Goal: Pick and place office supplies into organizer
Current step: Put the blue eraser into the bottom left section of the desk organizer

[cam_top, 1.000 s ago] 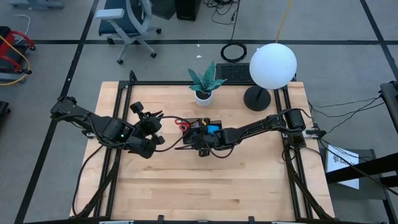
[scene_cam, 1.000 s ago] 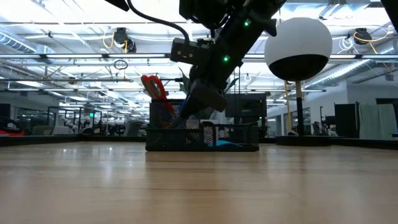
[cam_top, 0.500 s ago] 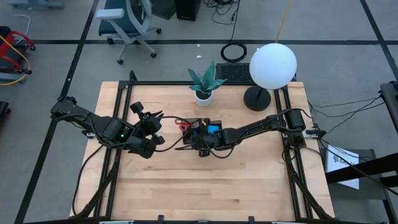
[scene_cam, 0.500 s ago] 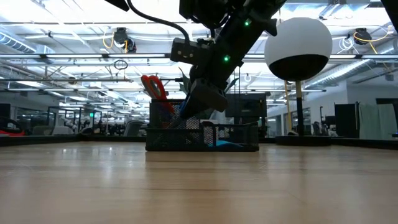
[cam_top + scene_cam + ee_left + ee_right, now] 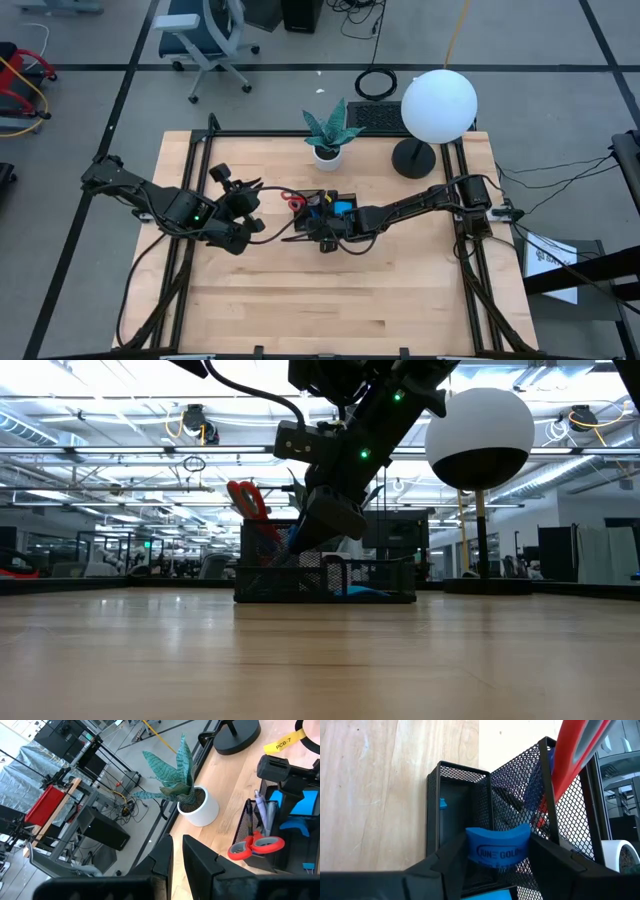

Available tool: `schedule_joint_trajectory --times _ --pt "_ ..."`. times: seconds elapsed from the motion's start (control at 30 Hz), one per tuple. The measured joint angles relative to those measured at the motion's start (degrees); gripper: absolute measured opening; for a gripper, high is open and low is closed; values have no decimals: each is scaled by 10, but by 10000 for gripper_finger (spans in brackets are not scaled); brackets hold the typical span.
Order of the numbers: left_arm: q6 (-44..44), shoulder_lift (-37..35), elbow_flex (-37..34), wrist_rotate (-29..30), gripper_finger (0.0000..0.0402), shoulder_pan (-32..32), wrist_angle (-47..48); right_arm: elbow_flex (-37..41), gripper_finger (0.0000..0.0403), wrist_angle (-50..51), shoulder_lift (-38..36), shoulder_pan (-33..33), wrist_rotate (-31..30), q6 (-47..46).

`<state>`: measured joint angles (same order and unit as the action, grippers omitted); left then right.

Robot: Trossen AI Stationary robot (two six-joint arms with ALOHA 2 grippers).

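The organizer is a black mesh tray in the middle of the table, also in the low view. Red-handled scissors and pens stand in its tall compartment, and a blue note pad sits in another. My right gripper reaches in from the table's right, over the organizer's near side, half open with a small blue block between its fingers. My left gripper hovers left of the organizer, shut and holding nothing. My right gripper pinches the small blue block by its two ends between its two fingers. The block is bowed in the hold. The fingers slant down from the table's right side. The block sits over a low compartment of the organizer; whether it touches the bottom I cannot tell.
A potted green plant stands beyond the organizer. A white globe lamp on a black round base is at the far right. Bare wood lies toward the near edge. A small blue piece lies in the compartment.
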<state>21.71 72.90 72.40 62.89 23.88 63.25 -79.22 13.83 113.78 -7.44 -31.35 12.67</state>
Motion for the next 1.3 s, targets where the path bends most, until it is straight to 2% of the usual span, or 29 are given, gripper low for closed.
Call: schedule_joint_trajectory --times 0.63,1.03,1.17,1.3 --pt "0 0 0 0 51 0 0 0 244 11 0 0 0 -12" --pt "0 0 0 -8 51 0 0 0 241 10 0 -1 1 -15" --pt "0 0 0 -10 51 0 0 0 244 17 0 -2 42 -6" --pt "0 0 0 -10 51 0 0 0 243 11 0 -3 7 -24"
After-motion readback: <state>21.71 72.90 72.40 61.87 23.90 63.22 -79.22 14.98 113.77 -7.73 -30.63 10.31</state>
